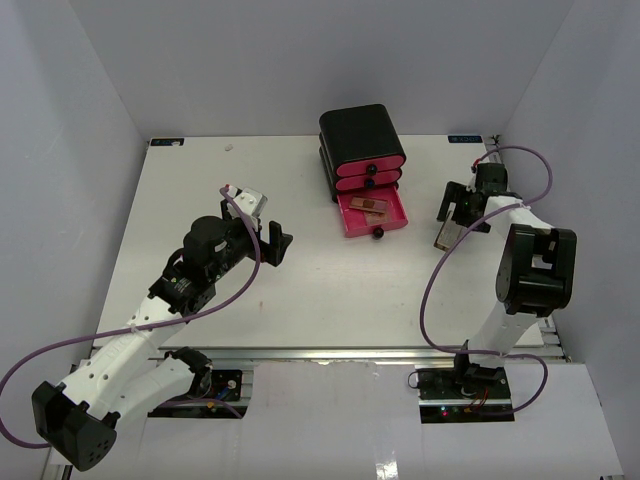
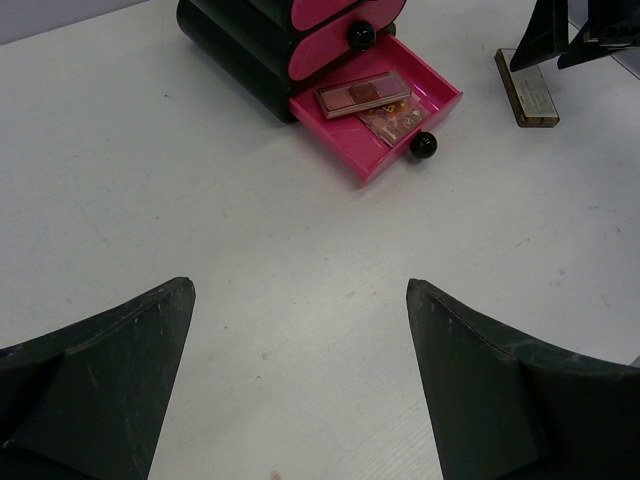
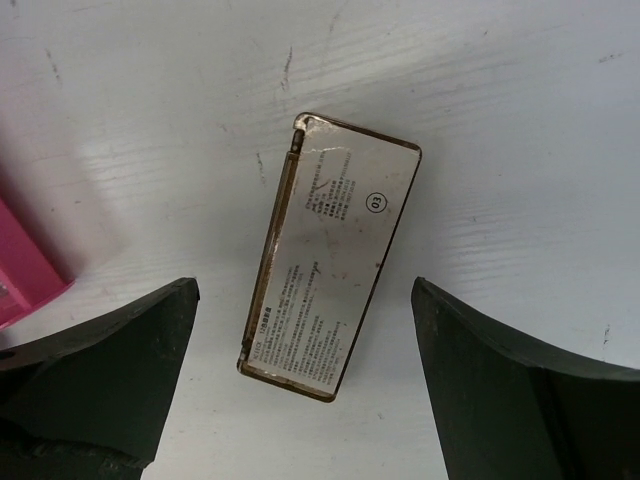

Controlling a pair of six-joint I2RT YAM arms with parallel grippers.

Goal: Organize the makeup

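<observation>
On the right side of the table [image 1: 300, 290], well to the right of the open bottom drawer [image 2: 325, 140], a flat tan compact [image 3: 335, 255] lies label side up on the bare surface. The right gripper [image 3: 302, 287] hangs directly over it with its fingers spread wide. One finger stands off each long edge, white tabletop shows on both sides, and nothing is held. That straddling pose suits a pinch across the compact's narrow width, and the drawer looks like the likely place for it. The drawer stands pulled out of the black box [image 1: 360, 130], probably left that way so flat pieces can be dropped in from above. It already holds a long palette [image 2: 362, 95] with pink and brown pans, and beside that a small clear piece with gold bits [image 2: 392, 122] that is hard to identify. The left gripper [image 2: 300, 290] hovers over the left middle of the table, fingers also wide apart and empty, seemingly kept out of the way. The two upper drawers are shut, so their contents are hidden. The label print is too small to read, the right wrist view catches only a corner of the drawer, and from above the gripper covers part of the compact.
</observation>
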